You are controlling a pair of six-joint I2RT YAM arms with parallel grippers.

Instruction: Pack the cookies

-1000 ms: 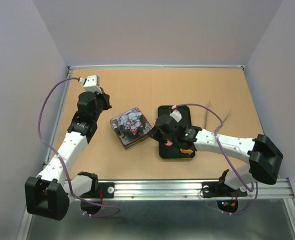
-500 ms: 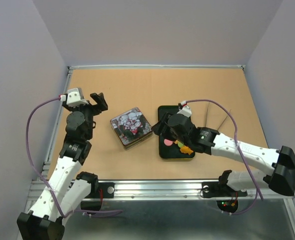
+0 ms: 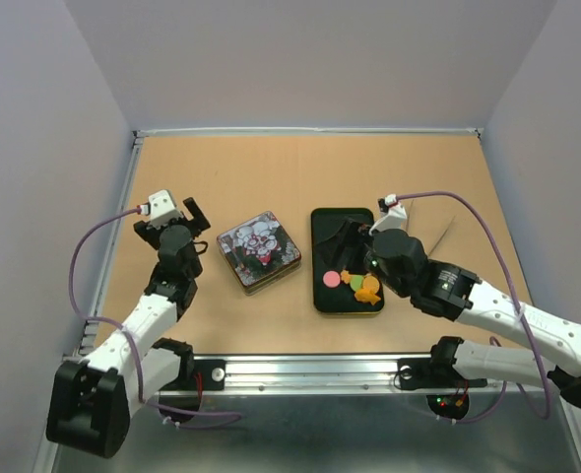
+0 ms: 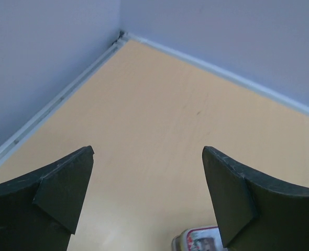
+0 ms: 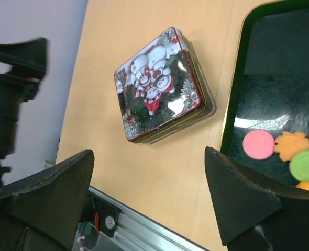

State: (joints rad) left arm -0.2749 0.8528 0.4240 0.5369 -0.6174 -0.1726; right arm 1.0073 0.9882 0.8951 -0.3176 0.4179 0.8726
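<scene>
**Right gripper** [image 5: 149, 196]: two dark fingers spread wide, nothing between them. It hovers above the tray, clear of it.

**Left gripper** [image 4: 146, 196]: fingers likewise parted and bare, raised over the tan wooden table [image 4: 154, 115] at the left, well apart from all else.

**Cookies** [image 5: 293, 147]: small flat biscuits, one round pink, one light orange with a scalloped edge, one round green, and part of an orange one. They are clustered at the near end of the tray, some touching. Others may lie behind the finger at the frame edge; this cannot be told.
- Handling, as judged: light, stiff, brittle, apt to chip under a hard pinch and to skid on the glossy surface.
- Hold: across opposite rim edges, one piece at a time, closing gently.

**Black glossy oblong tray, gilt-rimmed** [image 5: 232, 125]: far half bare.

**Square metal tin, snowman-printed lid** [image 5: 157, 89]: lid shut, standing just left of the tray and not touching it.
</scene>
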